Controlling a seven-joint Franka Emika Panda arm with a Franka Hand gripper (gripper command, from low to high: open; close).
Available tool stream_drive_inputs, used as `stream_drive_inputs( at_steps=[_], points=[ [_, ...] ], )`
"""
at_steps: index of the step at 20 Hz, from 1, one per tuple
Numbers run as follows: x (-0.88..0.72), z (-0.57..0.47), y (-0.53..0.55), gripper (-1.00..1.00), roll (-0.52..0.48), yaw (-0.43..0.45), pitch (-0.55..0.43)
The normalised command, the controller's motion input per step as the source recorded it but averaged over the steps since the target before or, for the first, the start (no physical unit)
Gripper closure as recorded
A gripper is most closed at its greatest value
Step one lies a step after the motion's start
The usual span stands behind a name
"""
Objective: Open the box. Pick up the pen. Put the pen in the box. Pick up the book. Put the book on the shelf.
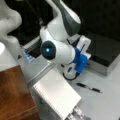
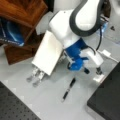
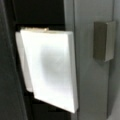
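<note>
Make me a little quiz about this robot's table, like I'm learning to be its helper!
1. True or false: the pen lies inside the box.
2. Fill the gap: the book is propped on a silver ____.
3. Which thing is the pincer nearest to? A book, B box, C pen.

Key: 1 false, it lies on the table; 2 stand; 3 B.
</note>
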Motion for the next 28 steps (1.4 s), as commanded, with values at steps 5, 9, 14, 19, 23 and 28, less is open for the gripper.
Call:
stream_drive_inputs(
  at_steps=[5,9,14,19,23,28],
  points=[
    [0.18,-0.14,0.13,-1.0,0.298,-0.081,-0.144],
    [0.13,-0.1,0.03,-1.0,0.293,-0.051,-0.131],
    [0.08,-0.08,-0.01,-1.0,0.268,-0.04,-0.111],
    [0.02,-0.06,-0.01,-1.0,0.214,-0.027,-0.033],
    [0.01,-0.05,0.0,-1.0,0.17,-0.027,-0.001],
    [-0.03,-0.01,0.0,-1.0,0.144,-0.027,0.069]
  ],
)
